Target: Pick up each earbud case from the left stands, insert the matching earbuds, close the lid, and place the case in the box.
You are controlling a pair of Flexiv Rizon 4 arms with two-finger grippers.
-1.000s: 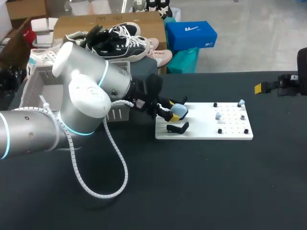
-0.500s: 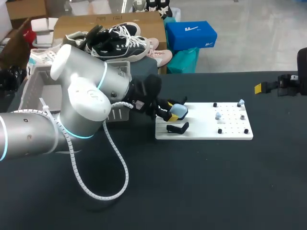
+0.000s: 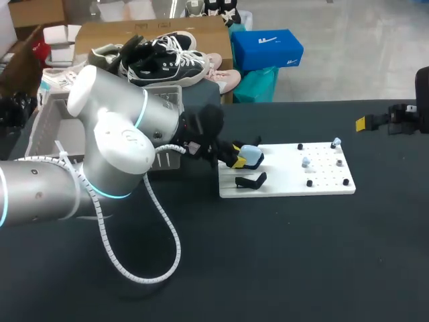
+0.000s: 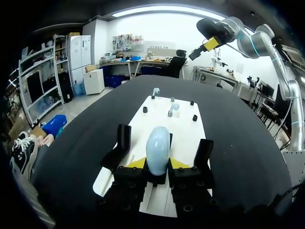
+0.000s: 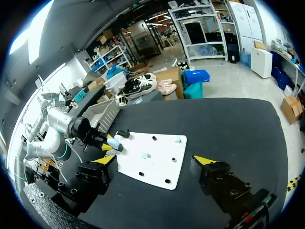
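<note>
A black table (image 3: 281, 255) fills the head view, with a white board (image 3: 288, 182) lying flat on it at about three o'clock from the middle. My left arm comes in from nine o'clock. Its left gripper (image 3: 240, 161) sits at the board's nine o'clock end, both yellow tips pressed against the sides of a pale blue earbud case (image 3: 251, 155).

From the left wrist view the case (image 4: 157, 148) stands on end between the fingers, lid shut, with the left gripper (image 4: 157, 164) clamped low on it. A black stand (image 4: 119, 145) is just beside the gripper on one side and a second stand (image 4: 204, 153) on the other, neither touching the case. In the head view the nearer stand (image 3: 250, 180) is at six o'clock of the case, close by.

Two pale earbuds (image 3: 305, 162) sit on pegs toward the board's three o'clock end (small, so their shape is hard to make out). From the left wrist they (image 4: 173, 109) are straight ahead of the fingers.

The grey box (image 3: 47, 121) stands at ten o'clock of the board, partly behind my left arm.

The right gripper (image 5: 156, 163) hangs with its fingers spread wide, holding nothing, well apart from the board at its two o'clock.
</note>
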